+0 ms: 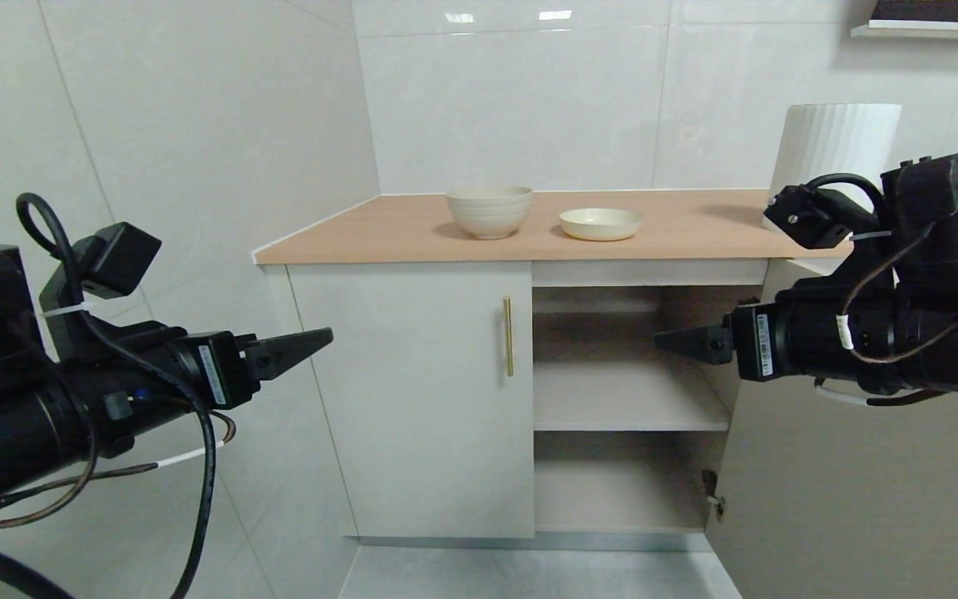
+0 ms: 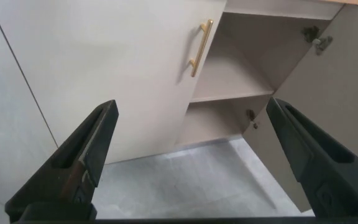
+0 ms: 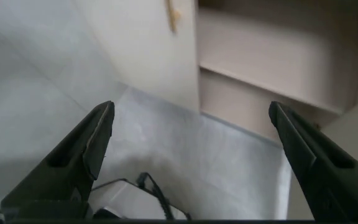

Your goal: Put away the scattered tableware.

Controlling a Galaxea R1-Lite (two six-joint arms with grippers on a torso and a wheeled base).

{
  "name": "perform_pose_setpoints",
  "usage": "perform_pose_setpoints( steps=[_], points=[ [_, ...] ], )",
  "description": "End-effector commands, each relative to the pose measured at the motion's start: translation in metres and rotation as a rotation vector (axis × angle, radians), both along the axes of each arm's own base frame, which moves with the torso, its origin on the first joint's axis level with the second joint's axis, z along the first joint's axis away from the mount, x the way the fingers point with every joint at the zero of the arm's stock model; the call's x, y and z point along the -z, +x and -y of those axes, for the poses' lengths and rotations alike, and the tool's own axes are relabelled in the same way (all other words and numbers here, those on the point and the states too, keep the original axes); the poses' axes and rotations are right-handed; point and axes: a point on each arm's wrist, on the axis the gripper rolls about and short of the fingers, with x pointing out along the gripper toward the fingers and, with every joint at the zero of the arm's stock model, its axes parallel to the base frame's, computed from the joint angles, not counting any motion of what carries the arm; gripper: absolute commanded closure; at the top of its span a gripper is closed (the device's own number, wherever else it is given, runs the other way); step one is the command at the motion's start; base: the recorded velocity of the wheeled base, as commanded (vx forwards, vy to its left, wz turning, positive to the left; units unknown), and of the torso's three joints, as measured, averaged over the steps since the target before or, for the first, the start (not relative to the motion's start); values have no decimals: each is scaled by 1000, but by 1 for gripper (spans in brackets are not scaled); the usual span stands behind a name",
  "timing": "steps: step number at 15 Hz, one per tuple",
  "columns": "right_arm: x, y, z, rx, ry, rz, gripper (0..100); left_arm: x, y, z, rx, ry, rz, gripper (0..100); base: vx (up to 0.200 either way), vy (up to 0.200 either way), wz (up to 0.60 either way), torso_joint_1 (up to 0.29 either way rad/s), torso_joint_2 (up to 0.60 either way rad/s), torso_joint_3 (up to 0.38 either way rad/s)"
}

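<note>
Seeing both tableware pieces up on the light wooden bench (image 1: 695,229). The beige ribbed ceramic bowl (image 1: 489,211) sits near the middle. The cream shallow dish (image 1: 600,224) is just beside it to the right, not touching. A white fluted cylinder container (image 1: 841,146) stands at the bench's right end. Below is the white cabinet: left door (image 1: 412,399) closed, with a brass bar handle (image 1: 508,336), right door (image 1: 845,499) swung open, inner shelf (image 1: 620,398) exposed. My left gripper (image 1: 313,339) hangs in front of the tiled wall left of the cabinet, jaws spread wide, holding nothing. My right gripper (image 1: 666,339) sits level with the upper compartment's opening, jaws also wide apart, nothing held.
</note>
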Motion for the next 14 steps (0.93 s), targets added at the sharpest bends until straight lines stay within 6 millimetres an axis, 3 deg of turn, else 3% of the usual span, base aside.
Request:
perform_pose_setpoints(
  steps=[1,14],
  points=[
    [-10,-6,1,-2,33,25,0,0,2,0,1,0,-1,0,0,0,0,0,0,0],
    [-19,-12,4,10,101,35,0,-4,3,-3,-18,-6,-33,0,200,0,0,2,3,6]
  ],
)
